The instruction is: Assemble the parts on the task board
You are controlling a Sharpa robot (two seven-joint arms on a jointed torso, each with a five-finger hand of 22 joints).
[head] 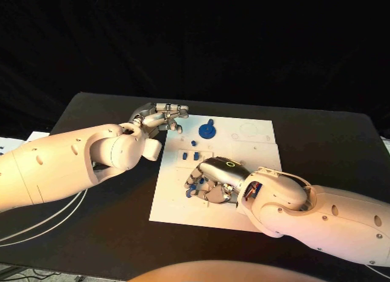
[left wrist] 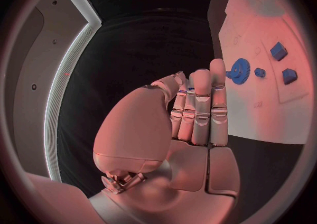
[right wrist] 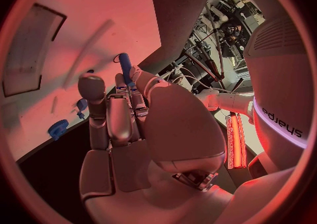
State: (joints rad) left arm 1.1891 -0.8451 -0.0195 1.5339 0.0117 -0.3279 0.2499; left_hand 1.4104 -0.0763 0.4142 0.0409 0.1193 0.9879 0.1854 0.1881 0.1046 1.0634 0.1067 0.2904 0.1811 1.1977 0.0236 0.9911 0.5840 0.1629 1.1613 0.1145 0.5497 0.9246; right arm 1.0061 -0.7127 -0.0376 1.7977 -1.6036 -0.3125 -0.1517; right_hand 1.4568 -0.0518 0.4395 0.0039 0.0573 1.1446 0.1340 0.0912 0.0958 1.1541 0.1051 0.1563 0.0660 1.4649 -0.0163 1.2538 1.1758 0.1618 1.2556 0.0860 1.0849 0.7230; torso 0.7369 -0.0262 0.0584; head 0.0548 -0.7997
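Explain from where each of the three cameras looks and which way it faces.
Head view: from the robot's head, down at the task board; both arms, left hand, right hand.
Left wrist view: behind the left hand, facing the board's edge.
Right wrist view: behind the right hand, which holds a blue part over the board.
Shared: all three show the blue gear.

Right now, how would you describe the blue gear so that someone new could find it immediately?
Start at the white task board in the middle of the black table. Go to its far edge, near the fingers of the left hand. The blue gear is round and toothed, and larger than the small blue blocks closer to the robot.
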